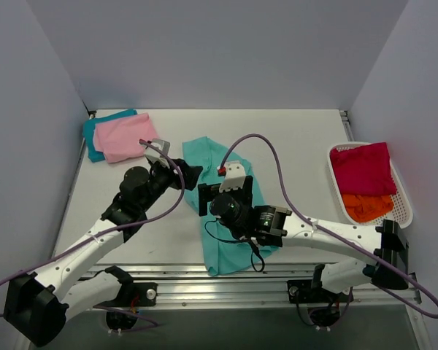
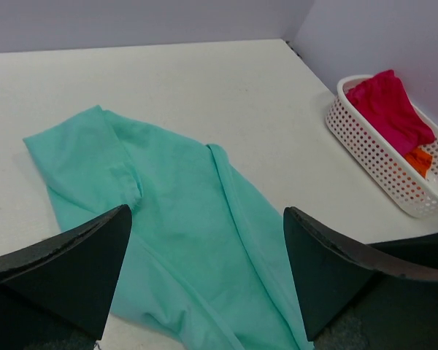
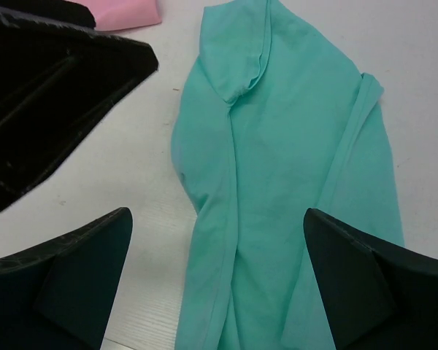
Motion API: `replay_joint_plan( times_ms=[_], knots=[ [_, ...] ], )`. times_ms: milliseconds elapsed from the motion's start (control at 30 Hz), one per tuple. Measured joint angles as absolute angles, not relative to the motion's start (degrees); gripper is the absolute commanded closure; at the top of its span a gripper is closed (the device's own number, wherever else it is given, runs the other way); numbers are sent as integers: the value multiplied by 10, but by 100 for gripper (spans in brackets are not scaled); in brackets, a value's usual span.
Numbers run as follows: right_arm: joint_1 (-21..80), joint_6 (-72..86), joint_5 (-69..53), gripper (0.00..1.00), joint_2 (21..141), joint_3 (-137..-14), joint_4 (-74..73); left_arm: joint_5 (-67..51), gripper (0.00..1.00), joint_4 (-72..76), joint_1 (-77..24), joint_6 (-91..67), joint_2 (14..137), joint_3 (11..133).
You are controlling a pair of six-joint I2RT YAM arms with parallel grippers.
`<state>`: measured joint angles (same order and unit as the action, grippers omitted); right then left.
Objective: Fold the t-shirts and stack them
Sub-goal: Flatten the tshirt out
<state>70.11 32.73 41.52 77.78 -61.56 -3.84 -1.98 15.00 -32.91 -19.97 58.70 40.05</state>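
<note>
A mint green t-shirt (image 1: 230, 248) lies folded lengthwise in a long strip down the middle of the table; it also shows in the left wrist view (image 2: 175, 219) and the right wrist view (image 3: 292, 168). My left gripper (image 1: 192, 175) is open above its left edge near the top. My right gripper (image 1: 208, 198) is open above the strip's middle. Neither holds cloth. A folded pale pink tee (image 1: 124, 137) lies on a folded teal blue tee (image 1: 93, 135) at the back left. Crimson (image 1: 363, 168) and orange (image 1: 366, 206) tees sit in the basket.
A white perforated basket (image 1: 401, 191) stands at the right edge of the table, also seen in the left wrist view (image 2: 379, 157). Grey walls close in the back and both sides. A metal rail runs along the near edge.
</note>
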Motion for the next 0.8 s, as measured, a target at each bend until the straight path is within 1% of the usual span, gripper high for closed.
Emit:
replay_joint_plan(
  times_ms=[167,300,367,500,600,667,800],
  knots=[
    [701,327,415,0,755,-603,-26,65,6,122,-330,-188,589,433],
    [699,327,413,0,734,-571,-1,105,6,83,-330,-167,601,474],
    [696,326,408,0,716,-554,1,119,6,64,-330,-157,625,505],
    [682,326,401,0,670,-529,10,128,6,13,-330,-143,751,608],
    [661,327,396,0,632,-515,19,125,3,-1,-333,-142,860,661],
    [650,328,395,0,622,-512,24,125,0,-16,-337,-142,920,673],
    [635,330,395,0,622,-511,23,124,0,-61,-354,-146,993,677]
  ],
)
